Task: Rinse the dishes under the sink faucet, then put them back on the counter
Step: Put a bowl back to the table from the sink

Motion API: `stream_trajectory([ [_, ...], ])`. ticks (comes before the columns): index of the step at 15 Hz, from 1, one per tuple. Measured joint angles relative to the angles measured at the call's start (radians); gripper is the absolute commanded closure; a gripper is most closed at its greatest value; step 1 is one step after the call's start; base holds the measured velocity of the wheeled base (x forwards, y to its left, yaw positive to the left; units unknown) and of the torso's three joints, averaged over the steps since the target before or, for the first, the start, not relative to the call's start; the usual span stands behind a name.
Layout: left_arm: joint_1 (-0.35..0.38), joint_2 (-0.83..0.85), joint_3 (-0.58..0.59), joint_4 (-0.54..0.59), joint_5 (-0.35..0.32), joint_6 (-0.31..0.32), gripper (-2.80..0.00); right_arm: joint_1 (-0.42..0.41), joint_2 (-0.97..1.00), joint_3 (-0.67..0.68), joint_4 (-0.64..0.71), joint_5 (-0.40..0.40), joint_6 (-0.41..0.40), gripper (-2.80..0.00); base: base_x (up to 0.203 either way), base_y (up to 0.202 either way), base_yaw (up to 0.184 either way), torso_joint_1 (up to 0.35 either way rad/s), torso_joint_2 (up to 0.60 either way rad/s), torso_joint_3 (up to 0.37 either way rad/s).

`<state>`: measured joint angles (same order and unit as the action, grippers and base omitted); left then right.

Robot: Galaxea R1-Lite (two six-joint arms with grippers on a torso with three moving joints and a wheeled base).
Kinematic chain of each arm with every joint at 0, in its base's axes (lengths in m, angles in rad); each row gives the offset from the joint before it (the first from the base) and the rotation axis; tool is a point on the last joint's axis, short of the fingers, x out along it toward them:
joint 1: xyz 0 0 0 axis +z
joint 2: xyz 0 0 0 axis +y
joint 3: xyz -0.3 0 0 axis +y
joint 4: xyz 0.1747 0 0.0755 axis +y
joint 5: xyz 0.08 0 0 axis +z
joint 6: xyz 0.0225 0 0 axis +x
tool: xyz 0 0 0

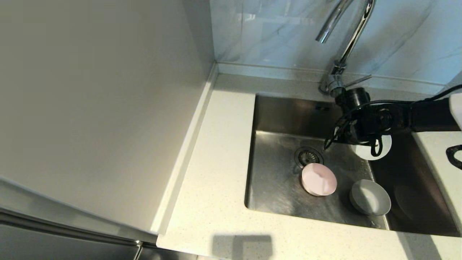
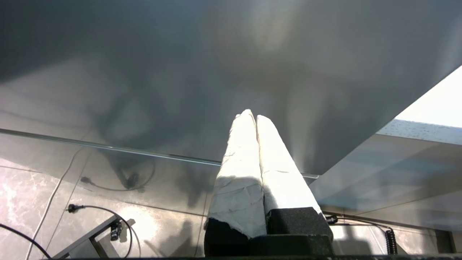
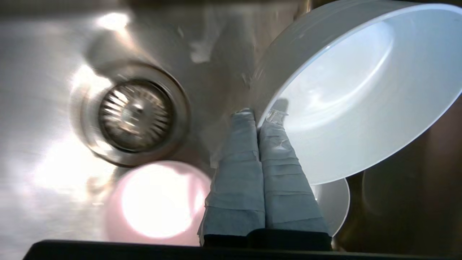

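My right gripper point(image 3: 258, 117) is shut on the rim of the white bowl point(image 3: 361, 101), one finger inside it and one outside. It holds the bowl point(image 1: 371, 151) tilted above the back right of the sink point(image 1: 281, 119), below the base of the chrome faucet point(image 1: 346, 39). The pink bowl point(image 1: 319, 179) lies tilted on the sink floor beside the drain strainer point(image 1: 308, 156). The grey-white bowl point(image 1: 370, 197) sits upright to its right. The left gripper point(image 2: 252, 117) is shut and empty, parked low beside the cabinet, outside the head view.
The speckled counter point(image 1: 216, 162) runs left of and in front of the sink. A tall pale panel point(image 1: 101, 108) bounds it on the left. The faucet's lever point(image 1: 359, 79) sticks out just above my right wrist. The black loop over the right counter is part of my right arm.
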<state>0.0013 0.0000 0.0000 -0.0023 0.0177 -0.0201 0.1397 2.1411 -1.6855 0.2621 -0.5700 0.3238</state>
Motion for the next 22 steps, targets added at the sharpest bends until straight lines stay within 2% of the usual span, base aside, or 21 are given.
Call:
stream_trajectory([
  [4, 0.0, 0.0, 0.0, 0.0, 0.0, 0.001, 0.0, 0.002, -0.084, -0.043, 0.004, -0.009, -0.015, 0.0, 0.0, 0.0, 0.0, 0.0, 0.0, 0.0],
  [7, 0.0, 0.0, 0.0, 0.0, 0.0, 0.0, 0.0, -0.016, -0.131, -0.08, 0.001, -0.013, -0.124, 0.0, 0.0, 0.0, 0.0, 0.0, 0.0, 0.0],
  [13, 0.0, 0.0, 0.0, -0.001, 0.0, 0.0, 0.0, -0.114, -0.17, -0.193, -0.007, -0.012, -0.434, 0.0, 0.0, 0.0, 0.0, 0.0, 0.0, 0.0],
  [17, 0.0, 0.0, 0.0, 0.0, 0.0, 0.0, 0.0, -0.197, -0.139, -0.251, -0.091, -0.016, -0.619, 0.0, 0.0, 0.0, 0.0, 0.0, 0.0, 0.0],
  [19, 0.0, 0.0, 0.0, 0.0, 0.0, 0.0, 0.0, -0.226, -0.115, -0.255, -0.126, -0.02, -0.662, 0.0, 0.0, 0.0, 0.0, 0.0, 0.0, 0.0],
  [22, 0.0, 0.0, 0.0, 0.0, 0.0, 0.0, 0.0, -0.258, -0.085, -0.242, -0.128, -0.034, -0.668, 0.0, 0.0, 0.0, 0.0, 0.0, 0.0, 0.0],
])
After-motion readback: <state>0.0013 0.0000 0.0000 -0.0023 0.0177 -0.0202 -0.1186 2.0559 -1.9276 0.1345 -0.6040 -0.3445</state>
